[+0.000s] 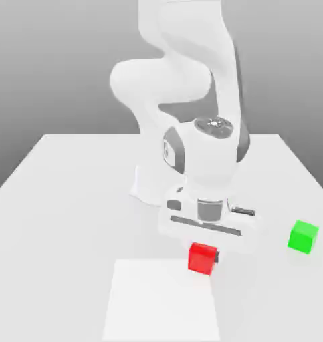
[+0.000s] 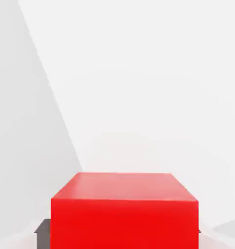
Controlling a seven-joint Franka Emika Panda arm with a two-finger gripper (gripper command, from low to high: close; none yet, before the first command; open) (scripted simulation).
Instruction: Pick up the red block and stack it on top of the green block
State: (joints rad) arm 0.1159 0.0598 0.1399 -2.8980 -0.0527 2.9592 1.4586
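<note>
Jaws (image 2: pixel 121 233): one pair, closed on red block (image 1: pixel 202 258). Green block (image 1: pixel 303 237): one, apart, on surface (image 1: pixel 63 220), toward the exterior view's right. Stacking: outstanding.

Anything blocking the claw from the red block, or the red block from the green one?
Nothing visible: the claw is closed on the red block, and only bare tabletop separates it from the green block.
</note>
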